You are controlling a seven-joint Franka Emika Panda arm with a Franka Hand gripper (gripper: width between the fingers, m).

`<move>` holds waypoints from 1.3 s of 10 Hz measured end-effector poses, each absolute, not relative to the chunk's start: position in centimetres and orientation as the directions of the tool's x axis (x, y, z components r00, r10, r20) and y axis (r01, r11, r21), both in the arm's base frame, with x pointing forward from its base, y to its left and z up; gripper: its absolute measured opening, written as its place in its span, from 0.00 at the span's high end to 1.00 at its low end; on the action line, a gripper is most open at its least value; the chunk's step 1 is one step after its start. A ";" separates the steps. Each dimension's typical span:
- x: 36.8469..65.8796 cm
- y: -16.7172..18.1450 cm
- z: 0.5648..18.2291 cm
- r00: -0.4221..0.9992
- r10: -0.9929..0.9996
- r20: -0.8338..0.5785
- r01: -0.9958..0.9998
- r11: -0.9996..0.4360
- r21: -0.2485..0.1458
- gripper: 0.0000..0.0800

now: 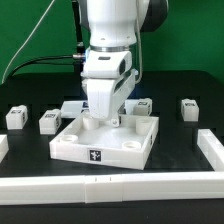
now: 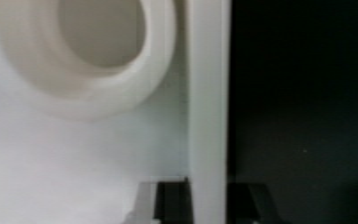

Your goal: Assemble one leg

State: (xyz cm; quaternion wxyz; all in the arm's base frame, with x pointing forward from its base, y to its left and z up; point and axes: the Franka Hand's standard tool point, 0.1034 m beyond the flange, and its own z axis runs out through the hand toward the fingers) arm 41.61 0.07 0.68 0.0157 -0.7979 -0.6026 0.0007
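Item: leg (image 1: 48, 121), a small white tagged plastic block lying on table (image 1: 30, 150) just beside panel (image 1: 110, 137), exterior view's left, untouched; judged light, stiff, slick, best pinched across flat opposite faces; gripper (image 1: 105, 119) low at panel's far edge, nearly closed.

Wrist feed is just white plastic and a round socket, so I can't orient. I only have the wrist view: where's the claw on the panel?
Observer: The claw is low over the far side of the panel, toward the exterior view's left.
Operator: Any loose legs around?
Observer: Two legs lie to the exterior view's left of the panel.
Operator: Other side?
Observer: One leg lies there, apart from the panel.
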 end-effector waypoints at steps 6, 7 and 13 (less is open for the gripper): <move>45.6 1.1 0.7 0.007 1.000 0.027 1.000 -0.008 0.029 0.93; 45.5 1.0 0.7 0.009 1.000 0.027 1.000 -0.010 0.029 0.93; 48.2 3.3 0.7 -0.009 1.000 0.024 0.999 0.008 0.033 0.93</move>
